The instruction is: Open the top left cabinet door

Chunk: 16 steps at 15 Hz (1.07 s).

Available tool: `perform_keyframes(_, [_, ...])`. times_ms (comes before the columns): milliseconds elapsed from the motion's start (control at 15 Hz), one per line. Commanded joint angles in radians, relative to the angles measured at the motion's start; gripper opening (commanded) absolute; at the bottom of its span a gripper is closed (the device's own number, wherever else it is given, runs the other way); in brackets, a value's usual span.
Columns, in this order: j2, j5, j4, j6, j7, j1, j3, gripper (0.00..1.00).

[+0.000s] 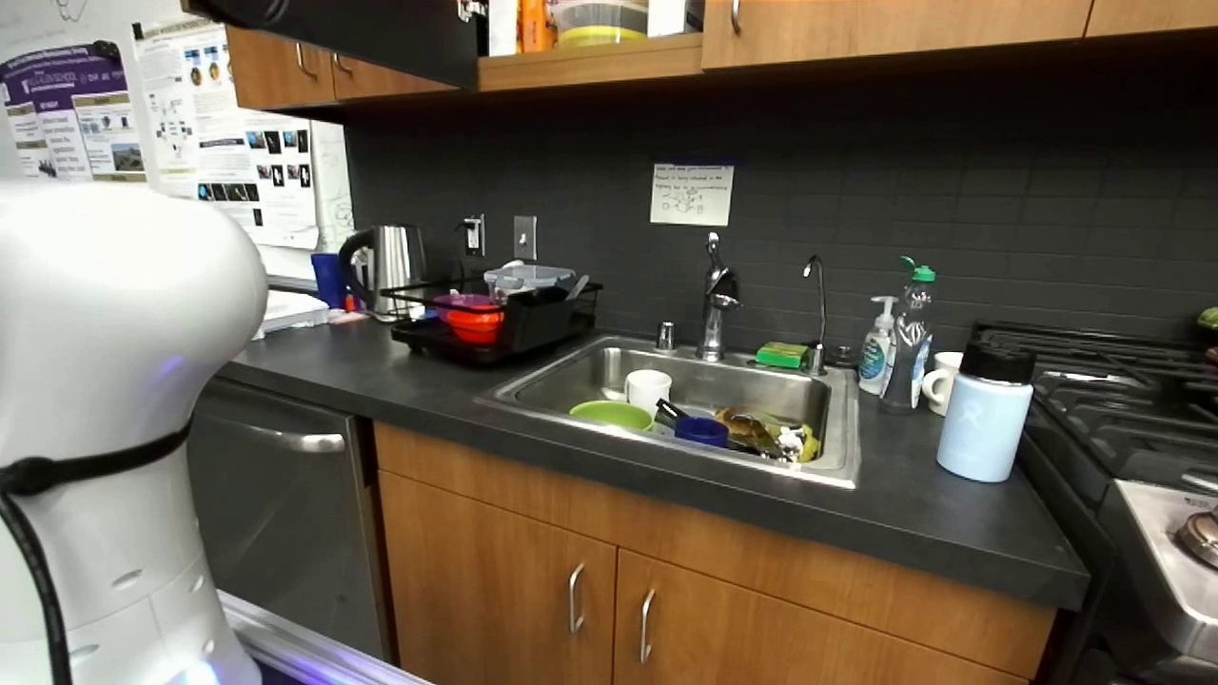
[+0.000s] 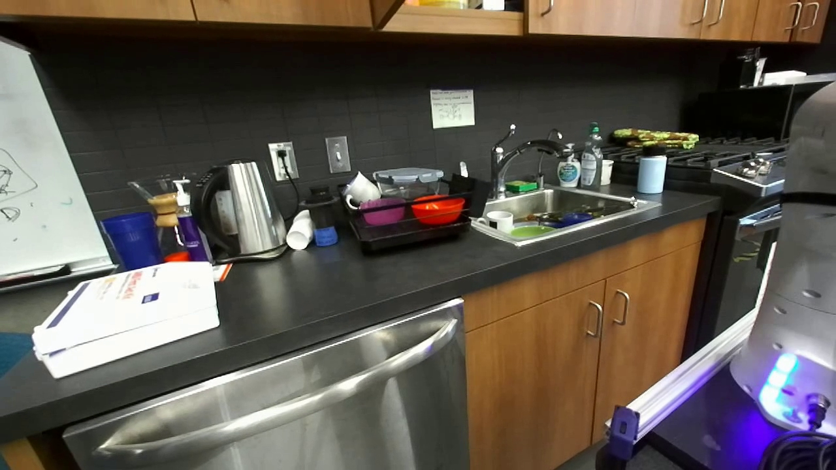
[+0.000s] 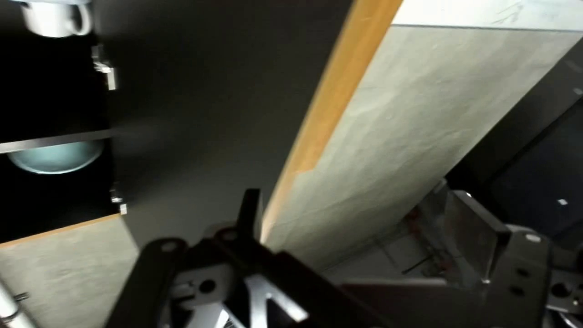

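The top left cabinet door stands swung open. Its dark inner face juts out from the wall cabinet in an exterior view, and a small wood part of the door shows at the top of an exterior view. In the wrist view the dark inner face fills the middle, with the honey-brown door edge beside it. My gripper is open, its fingers wide apart with nothing held between them. One finger overlaps the inner face near the door edge; I cannot tell whether it touches. The door's silver handle is hidden.
Inside the open cabinet are a white mug and a pale bowl. Neighbouring wall-cabinet doors are closed. Below are a dish rack, a kettle, a sink and a faucet.
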Motion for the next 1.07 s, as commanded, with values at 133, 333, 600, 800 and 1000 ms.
perform_keyframes(133, [-0.093,-0.021,-0.005,-0.004,-0.056,-0.077,-0.319,1.0])
perform_keyframes(333, [-0.069,-0.043,0.022,-0.007,-0.121,-0.143,-0.51,1.0])
perform_keyframes(600, [-0.087,-0.047,0.003,-0.008,-0.105,-0.146,-0.532,1.0])
perform_keyframes(800, [-0.089,-0.048,0.001,-0.008,-0.101,-0.13,-0.512,1.0])
perform_keyframes(1000, [-0.089,-0.047,-0.001,-0.008,-0.098,-0.132,-0.503,1.0])
